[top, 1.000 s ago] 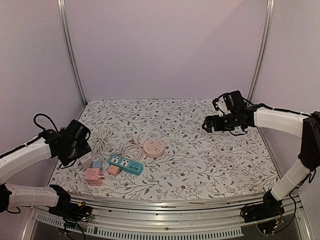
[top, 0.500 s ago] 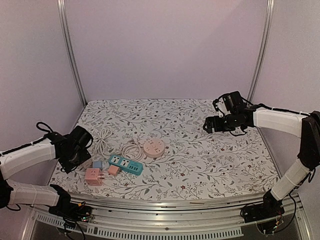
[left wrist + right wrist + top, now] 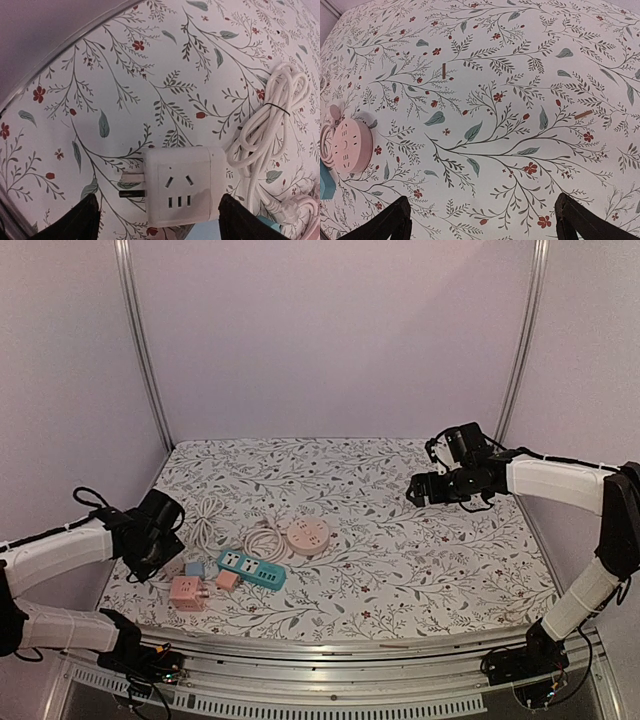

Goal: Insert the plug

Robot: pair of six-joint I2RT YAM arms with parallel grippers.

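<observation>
At the lower left of the top view a pink cube adapter (image 3: 186,592) lies nearest the front edge of the bench (image 3: 400,570). Just behind it the left gripper (image 3: 159,202) hangs low over a white adapter (image 3: 182,192). Its jaws are wide apart on either side of the block and hold nothing. The right finger is just beside the block's edge; whether it touches I cannot tell.

The adapter lies flat at the bottom of the left wrist view, with its prongs (image 3: 131,180) pointing left and a coiled white cord (image 3: 270,120) to its right. It looks like a light, rigid plastic block with smooth sides that could slip. It is best taken across its flat body, clear of the prongs.

Further in sit a teal power strip (image 3: 251,569) and a round pink power strip (image 3: 308,536). At the far right the right gripper (image 3: 481,200) hovers fully open and empty.
</observation>
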